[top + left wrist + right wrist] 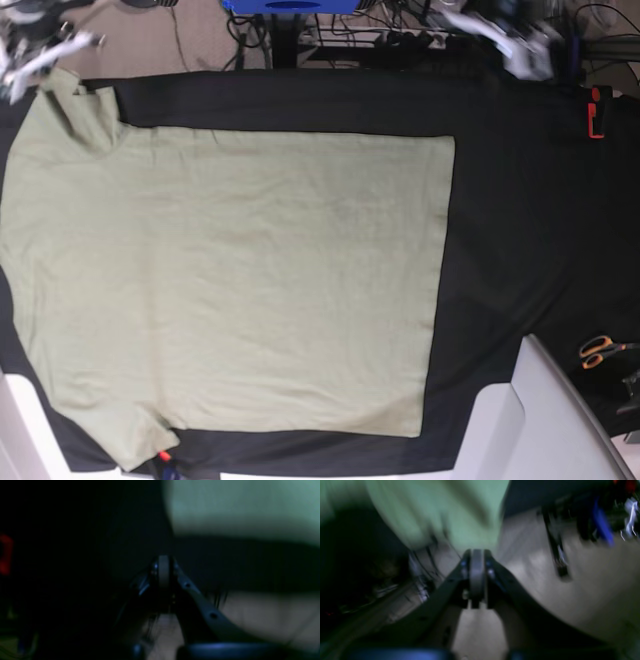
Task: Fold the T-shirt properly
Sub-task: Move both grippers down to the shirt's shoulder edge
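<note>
Grippers off the shirt

Left gripper [163, 566] was closed on nothing, its fingertips pressed together beside the T-shirt [230, 280]. Right gripper [477, 562] looked nearly closed in a blurred view, empty, just off the shirt's edge. Spread flat, the T-shirt lay on the black cloth [530, 220] of the counter, with bare cloth wide past its hem, where scissors [600, 350] lay.

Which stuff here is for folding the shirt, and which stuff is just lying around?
For the job:
T-shirt, spread flat
black cloth under it
left claw, shut
right claw

Just lying around:
orange-handled scissors
red thing on the cloth's edge
cables behind the table
</note>
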